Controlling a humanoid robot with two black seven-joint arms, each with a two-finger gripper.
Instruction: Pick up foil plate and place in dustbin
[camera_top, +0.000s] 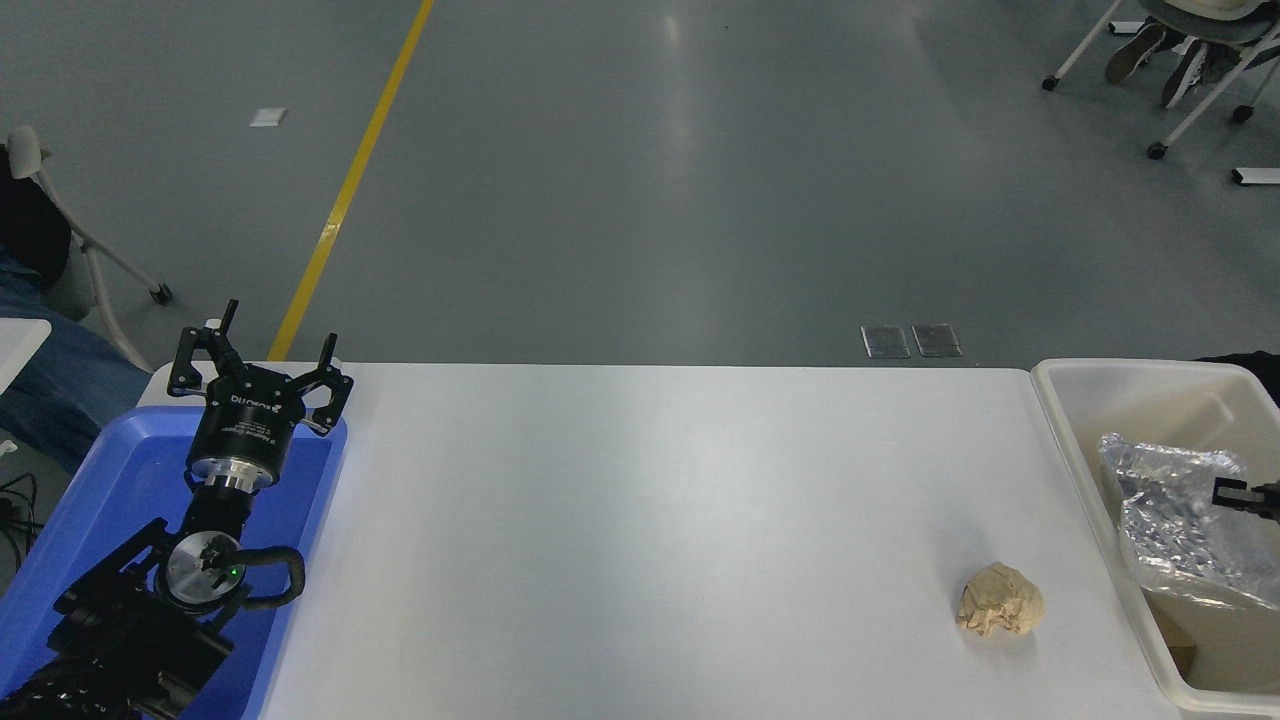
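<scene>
The foil plate (1165, 505), shiny crinkled silver and blurred, lies low inside the cream-white dustbin (1060, 420) at the table's right end, near its left wall. Only a small black part of my right gripper (1245, 494) shows at the picture's right edge, at the foil's right side; whether it touches the foil I cannot tell. My left gripper (262, 350) is open and empty, parked at the lower left over the blue tray.
A tan crumpled paper ball (1000, 598) lies on the white table (640, 520) just left of the dustbin. A blue tray (110, 480) sits under the left arm. Chairs stand on the floor beyond the table.
</scene>
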